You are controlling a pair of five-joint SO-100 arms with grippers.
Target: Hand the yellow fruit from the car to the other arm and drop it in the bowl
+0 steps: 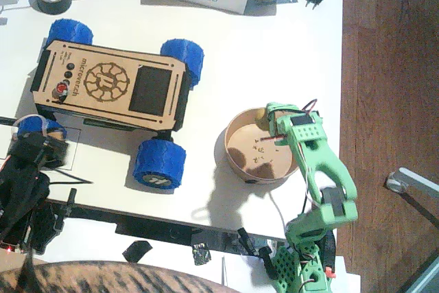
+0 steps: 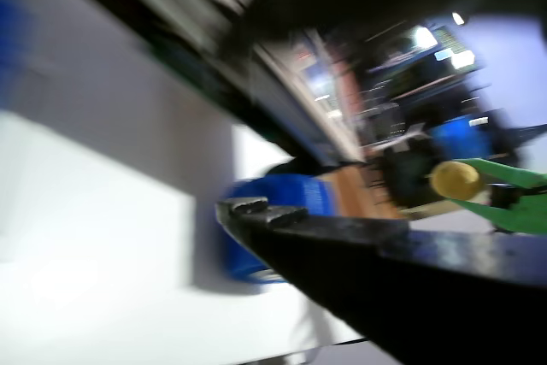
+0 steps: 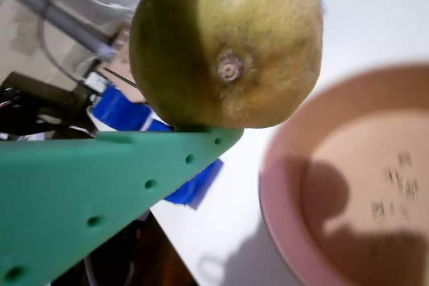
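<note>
Fixed view: right tool (image 1: 272, 123) holds the yellow fruit (image 1: 260, 116) over the bowl (image 1: 236, 162) rim.
Left tool (image 1: 42, 143): empty.
My aim: centre it inward, then release.

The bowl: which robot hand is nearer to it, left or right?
Right. The green right hand holds the yellow fruit over the bowl at its far rim. The black left hand sits at the table's left edge, beside the car.
</note>
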